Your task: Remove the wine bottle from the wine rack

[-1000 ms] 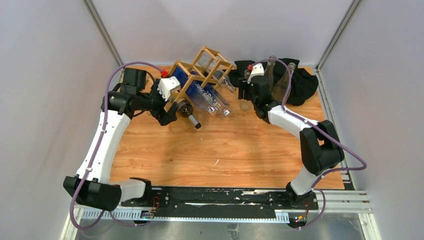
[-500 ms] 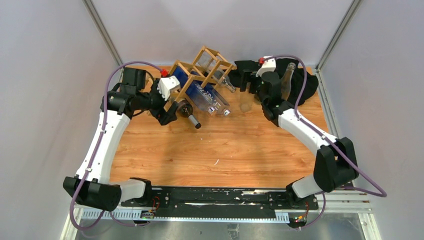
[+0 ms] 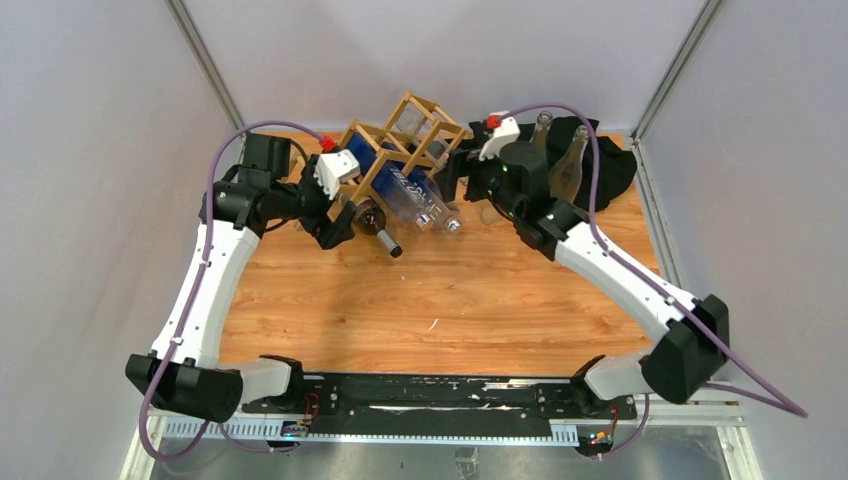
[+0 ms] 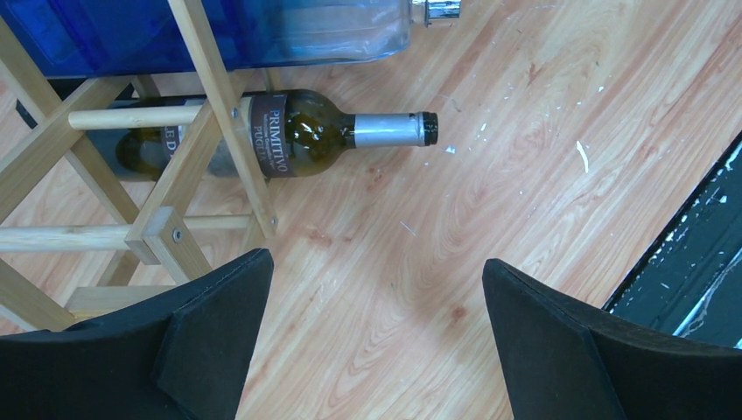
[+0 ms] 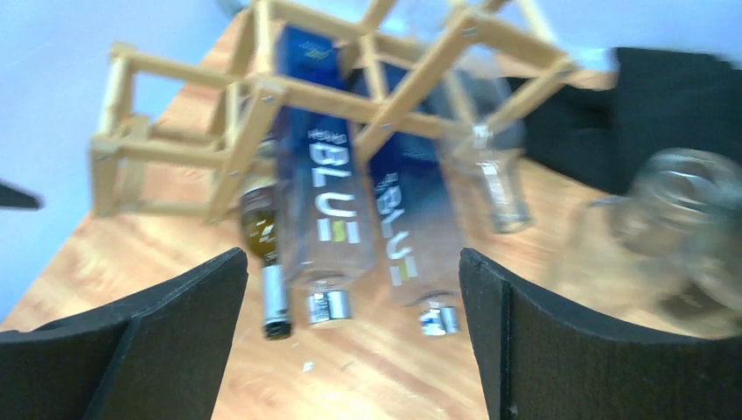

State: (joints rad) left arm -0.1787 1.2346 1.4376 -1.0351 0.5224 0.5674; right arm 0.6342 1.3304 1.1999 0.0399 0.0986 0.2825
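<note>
The bottle (image 4: 293, 140) is lodged low in the rack (image 4: 131, 118), neck outward, nearest the left gripper (image 4: 372, 269). That and the right gripper (image 5: 350, 258) are held apart.

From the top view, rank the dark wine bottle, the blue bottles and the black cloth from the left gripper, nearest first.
1. dark wine bottle, right beside the left gripper.
2. blue bottles, in the middle of the wine rack.
3. black cloth, far right corner.
</note>
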